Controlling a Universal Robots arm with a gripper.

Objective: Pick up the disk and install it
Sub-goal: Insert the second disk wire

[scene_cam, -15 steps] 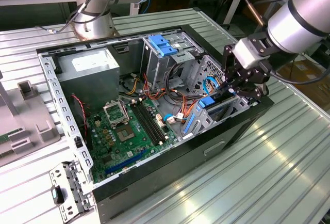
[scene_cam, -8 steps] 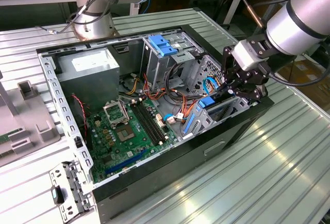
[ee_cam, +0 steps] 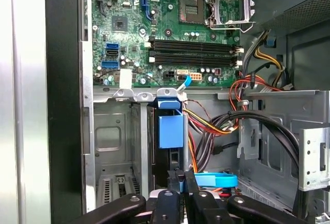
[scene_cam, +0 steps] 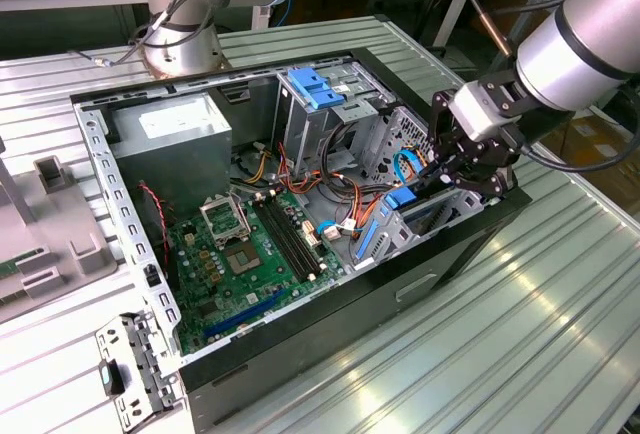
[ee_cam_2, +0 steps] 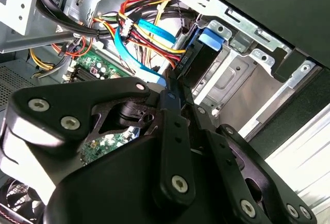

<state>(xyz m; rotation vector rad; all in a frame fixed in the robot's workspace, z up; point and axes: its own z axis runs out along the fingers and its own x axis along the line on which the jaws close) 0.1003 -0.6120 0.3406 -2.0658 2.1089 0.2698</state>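
The disk (ee_cam: pixel 170 130) stands on edge in the metal drive bay (ee_cam: pixel 111 141) at the front corner of the open computer case (scene_cam: pixel 330 304). Its blue carrier frame and dark body show in both wrist views, disk (ee_cam_2: pixel 203 59). In the exterior view the disk (scene_cam: pixel 400 201) sits low in the bay on the exterior view's right. My gripper (ee_cam: pixel 181 175) reaches down into the bay, its black fingers (ee_cam: pixel 172 203) drawn close together on the carrier's blue edge. The same grip shows at my gripper (ee_cam_2: pixel 170 87) and my gripper (scene_cam: pixel 425 186).
Bundled red, yellow, black and blue cables (ee_cam: pixel 216 126) run right beside the bay. The green motherboard (scene_cam: pixel 240 254) and grey power supply (scene_cam: pixel 170 134) lie further in. A blue bracket (scene_cam: pixel 315 86) tops the rear drive cage. A second arm's base (scene_cam: pixel 180 24) stands behind the case.
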